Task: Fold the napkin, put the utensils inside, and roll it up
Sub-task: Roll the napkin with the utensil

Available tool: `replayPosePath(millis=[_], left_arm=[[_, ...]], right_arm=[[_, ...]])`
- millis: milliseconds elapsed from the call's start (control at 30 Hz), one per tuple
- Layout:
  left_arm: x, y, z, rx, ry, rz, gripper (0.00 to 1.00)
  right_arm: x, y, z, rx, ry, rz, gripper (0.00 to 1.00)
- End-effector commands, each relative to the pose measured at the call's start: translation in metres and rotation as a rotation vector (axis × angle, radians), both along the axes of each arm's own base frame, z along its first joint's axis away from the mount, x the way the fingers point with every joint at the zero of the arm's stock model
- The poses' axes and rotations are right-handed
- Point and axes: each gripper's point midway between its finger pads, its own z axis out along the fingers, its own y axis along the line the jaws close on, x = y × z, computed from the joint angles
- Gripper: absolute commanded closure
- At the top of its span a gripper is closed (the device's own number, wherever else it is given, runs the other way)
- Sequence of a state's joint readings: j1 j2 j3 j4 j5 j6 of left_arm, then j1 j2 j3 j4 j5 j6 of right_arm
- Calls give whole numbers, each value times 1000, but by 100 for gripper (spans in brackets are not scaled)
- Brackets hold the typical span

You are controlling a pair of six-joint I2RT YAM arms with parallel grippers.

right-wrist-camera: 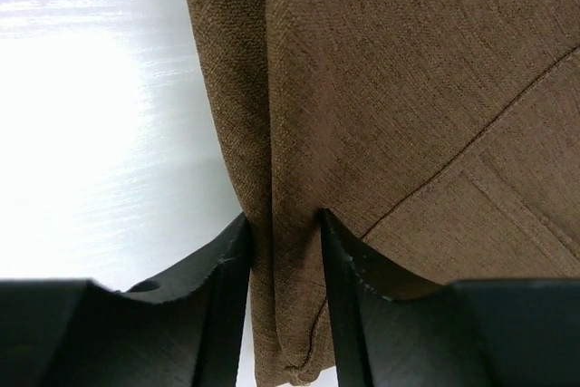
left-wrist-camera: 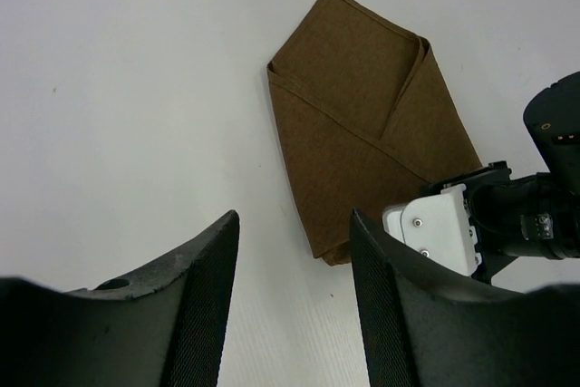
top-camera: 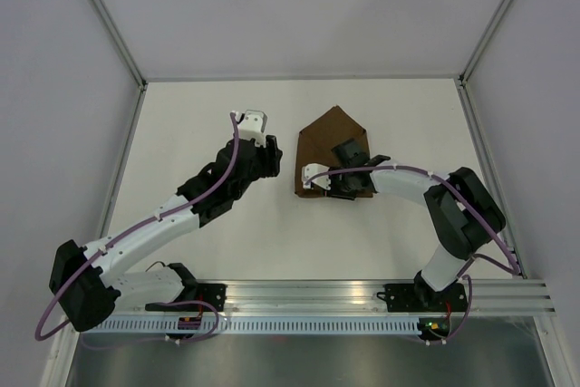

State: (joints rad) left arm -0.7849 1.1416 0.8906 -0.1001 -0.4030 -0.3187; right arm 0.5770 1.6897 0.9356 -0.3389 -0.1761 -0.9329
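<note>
Tabletop [top-camera: 199, 115], white, carries the napkin [top-camera: 331, 138] right of centre. The cloth is folded into a five-sided packet whose point aims away from the robot and whose long axis runs near to far. Diagonal fold lines cross its upper face.

Reaching in from the right over the packet's near end, the right arm [top-camera: 408, 178] sets the right tool [right-wrist-camera: 284, 224] at the near edge, around its middle. Its jaws stand narrow, one on each side of the thick folded rim, with cloth filling the gap between them; it reads as a pinch on the napkin. From that tool the rest of the cloth lies away from the robot, and bare tabletop lies on the near side. A roll begun here would most likely travel away from the robot along the length, its axis running left to right.

The left tool [left-wrist-camera: 294, 219] hangs over the tabletop left of the napkin and apart from it, jaws moderately wide with nothing between them. The right arm is plainly the nearer one.

No view shows the utensils; whether they lie inside the folds cannot be told.
</note>
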Motion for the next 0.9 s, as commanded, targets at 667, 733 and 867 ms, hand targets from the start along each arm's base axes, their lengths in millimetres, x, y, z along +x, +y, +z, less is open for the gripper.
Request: replayPosePath(millis=[667,733,867], left_arm=[[-26,-17,29,12,-162,-216,52],[-29,-21,26,40,-174,-242,53],[-43,-38,15,98,-192,-325,55]], right_arm=[[-64,-28,-38,-22,591,65,80],[-67,-27,-36,-11,633,75,80],[-68,-31,-33,16,696,73,81]])
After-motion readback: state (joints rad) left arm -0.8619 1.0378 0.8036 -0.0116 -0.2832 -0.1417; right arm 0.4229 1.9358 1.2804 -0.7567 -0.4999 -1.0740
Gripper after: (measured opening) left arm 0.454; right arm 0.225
